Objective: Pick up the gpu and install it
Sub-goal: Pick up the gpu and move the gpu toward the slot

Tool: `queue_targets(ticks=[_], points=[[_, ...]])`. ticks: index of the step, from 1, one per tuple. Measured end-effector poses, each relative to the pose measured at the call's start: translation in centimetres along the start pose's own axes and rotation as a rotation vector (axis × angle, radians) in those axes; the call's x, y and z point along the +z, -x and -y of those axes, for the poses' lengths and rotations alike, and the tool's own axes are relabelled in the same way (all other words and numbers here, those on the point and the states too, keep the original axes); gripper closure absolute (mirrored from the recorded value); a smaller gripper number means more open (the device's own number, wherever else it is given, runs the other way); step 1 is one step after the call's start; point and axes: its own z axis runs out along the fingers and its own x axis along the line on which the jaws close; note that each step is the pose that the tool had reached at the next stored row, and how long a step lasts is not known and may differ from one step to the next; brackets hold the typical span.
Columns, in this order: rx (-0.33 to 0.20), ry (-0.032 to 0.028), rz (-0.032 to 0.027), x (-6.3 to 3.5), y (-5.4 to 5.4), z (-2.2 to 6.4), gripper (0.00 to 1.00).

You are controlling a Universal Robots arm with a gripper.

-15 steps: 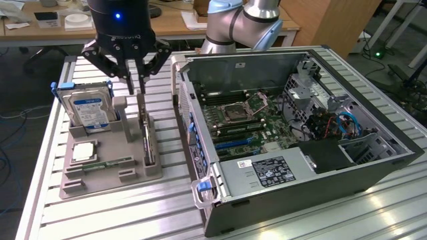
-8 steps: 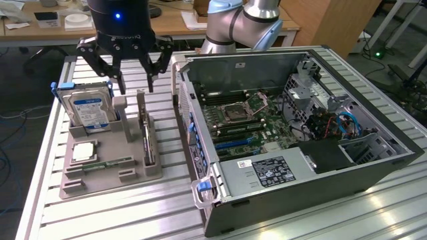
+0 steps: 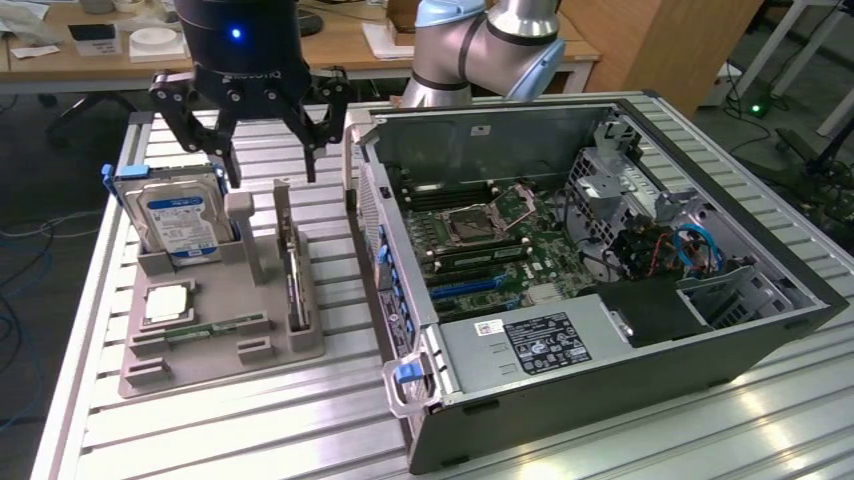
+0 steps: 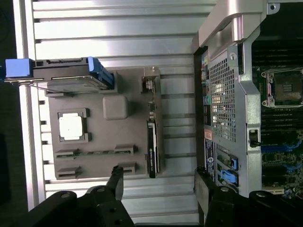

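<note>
The gpu (image 3: 295, 272) is a thin dark card that stands on its edge in a slot of the grey holder tray (image 3: 200, 368), with its pale bracket strip at the far end. In the wrist view the gpu (image 4: 152, 144) runs along the tray (image 4: 97, 92) edge nearest the computer case. My gripper (image 3: 271, 172) hangs above the card, open, with nothing between its fingers. The two black fingertips (image 4: 117, 178) straddle the line of the card, and the gripper (image 4: 159, 182) is clear of it.
An open computer case (image 3: 747, 330) lies at the exterior view's right, its motherboard (image 3: 501, 245) exposed. On the tray stand a blue-labelled hard drive (image 3: 180, 215), a processor chip (image 3: 167, 300) and a green memory stick (image 3: 214, 328). Everything rests on a ribbed aluminium table (image 3: 267, 430).
</note>
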Motion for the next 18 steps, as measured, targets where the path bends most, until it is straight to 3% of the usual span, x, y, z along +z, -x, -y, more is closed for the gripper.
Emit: queue_targets(ticks=[9,18], points=[[-0.044,0.0007,-0.0031,1.57,0.0,0.04,0.29],[-0.054,0.0013,-0.0034,2.85,0.0,0.09,0.29]])
